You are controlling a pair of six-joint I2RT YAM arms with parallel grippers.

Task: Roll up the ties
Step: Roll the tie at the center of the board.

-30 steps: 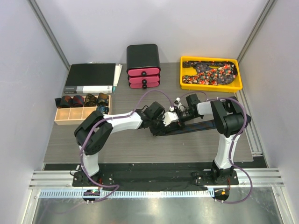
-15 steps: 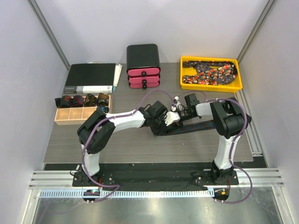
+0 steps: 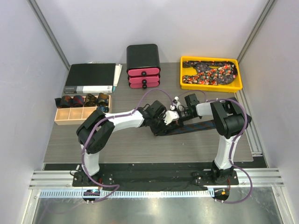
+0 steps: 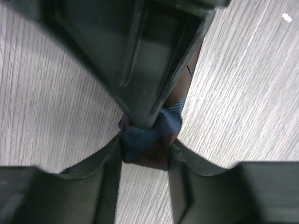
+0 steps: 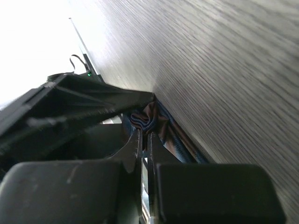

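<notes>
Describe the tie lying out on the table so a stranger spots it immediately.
On the grey table, in front of the black box with pink drawers, a long tie lies outstretched. Unlike the speckled ties heaped in the yellow tray, it is dark with blue stripes.

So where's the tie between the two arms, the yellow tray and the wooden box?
tie (image 4: 148,139): left wrist view, on its folded blue end.
yellow tray (image 3: 211,87): top view, on its near rim.
wooden box (image 3: 77,114): top view, on an empty front compartment.
</notes>
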